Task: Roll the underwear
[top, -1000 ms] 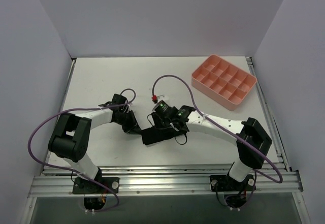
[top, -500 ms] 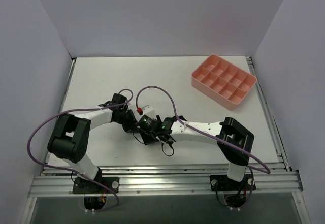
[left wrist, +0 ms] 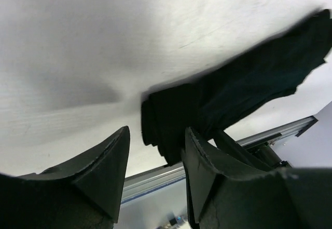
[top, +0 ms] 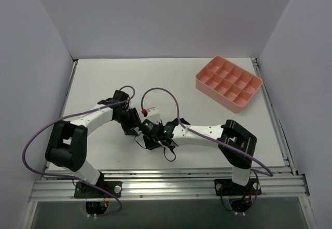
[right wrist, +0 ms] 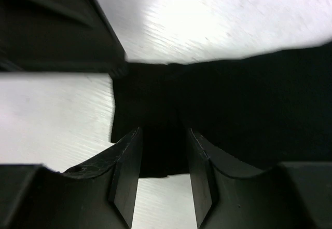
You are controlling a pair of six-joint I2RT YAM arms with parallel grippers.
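Observation:
The underwear [left wrist: 249, 78] is a black fabric strip lying on the white table [top: 104, 78], its near end [left wrist: 168, 117] folded into a thick roll. In the top view the underwear [top: 154, 144] shows only as a small dark bundle under the two wrists. My left gripper [left wrist: 157, 131] stands open, its fingertips just short of the rolled end, nothing pinched. My right gripper [right wrist: 163, 130] has its jaws part open above the folded underwear [right wrist: 161, 151], whose fabric shows beneath the gap between the fingers [right wrist: 127, 172]. Both grippers [top: 130, 125] [top: 147, 132] meet near the table's front centre.
A pink compartment tray [top: 228, 81] sits at the back right. Purple cables [top: 163, 91] loop over both arms. The metal rail [top: 171, 179] marks the front edge, in front of the underwear. White walls enclose the table on three sides.
My right arm swept left over the underwear, which still lies in a long strip. The left gripper has opened and shifted slightly back.

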